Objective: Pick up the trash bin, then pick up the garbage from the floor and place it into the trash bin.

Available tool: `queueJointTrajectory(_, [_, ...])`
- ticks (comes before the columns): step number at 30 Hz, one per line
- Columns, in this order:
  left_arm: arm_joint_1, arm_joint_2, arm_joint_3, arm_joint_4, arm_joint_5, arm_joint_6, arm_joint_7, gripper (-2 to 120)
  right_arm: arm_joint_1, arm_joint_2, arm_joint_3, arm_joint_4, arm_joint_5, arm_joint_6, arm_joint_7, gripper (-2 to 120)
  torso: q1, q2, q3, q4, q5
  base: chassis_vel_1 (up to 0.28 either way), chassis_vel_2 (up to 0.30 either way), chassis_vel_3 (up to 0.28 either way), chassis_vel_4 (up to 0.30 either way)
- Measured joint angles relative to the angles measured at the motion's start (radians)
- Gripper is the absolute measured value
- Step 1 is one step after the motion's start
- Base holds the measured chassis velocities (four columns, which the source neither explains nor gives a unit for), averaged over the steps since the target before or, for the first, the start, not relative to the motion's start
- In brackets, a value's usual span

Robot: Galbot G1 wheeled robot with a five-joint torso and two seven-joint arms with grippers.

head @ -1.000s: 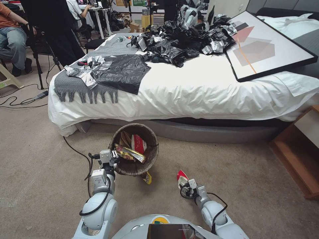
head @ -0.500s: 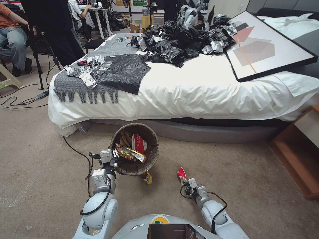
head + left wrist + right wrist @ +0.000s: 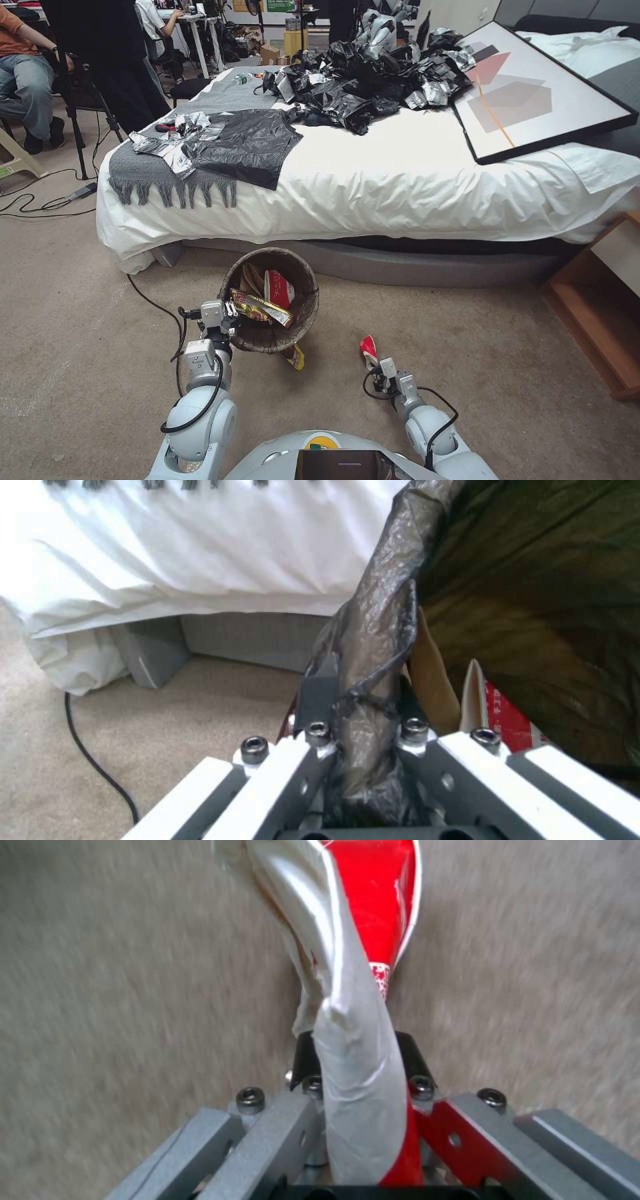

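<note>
From the head view, the task looks well advanced: the left hand (image 3: 223,319) pinches the rim of the trash bin (image 3: 270,300), held beside the bed (image 3: 400,180), and the bin already carries a red-and-white packet and a yellow wrapper. A yellow scrap (image 3: 294,357) lies on the floor (image 3: 520,373) just under the bin, so some garbage seems left. The right hand (image 3: 373,363) holds a red wrapper (image 3: 367,349) low over the floor, apart from the bin, not yet dropped in.

In the left wrist view, the fingers are pressed on the dark bag liner (image 3: 373,645) folded over the rim.

In the right wrist view, the fingers pinch the wrapper, creased, red outside, white inside.
</note>
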Motion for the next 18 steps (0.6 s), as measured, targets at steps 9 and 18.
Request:
queueJointTrajectory(9, [0.000, 0.000, 0.000, 0.001, 0.002, 0.000, 0.000, 2, -0.035, 0.014, 0.033, 0.113, 0.012, 0.092, 0.036, 4, 0.000, 0.000, 0.000, -0.0001, -0.0003, 0.000, 0.000, 0.000, 0.000])
queueJointTrajectory(18, [-0.005, -0.002, 0.002, 0.013, 0.005, 0.001, 0.000, 2, -0.042, 0.024, 0.051, 0.255, 0.055, 0.295, 0.041, 4, 0.000, 0.000, 0.000, -0.0001, -0.0006, 0.000, 0.000, 0.000, 0.000])
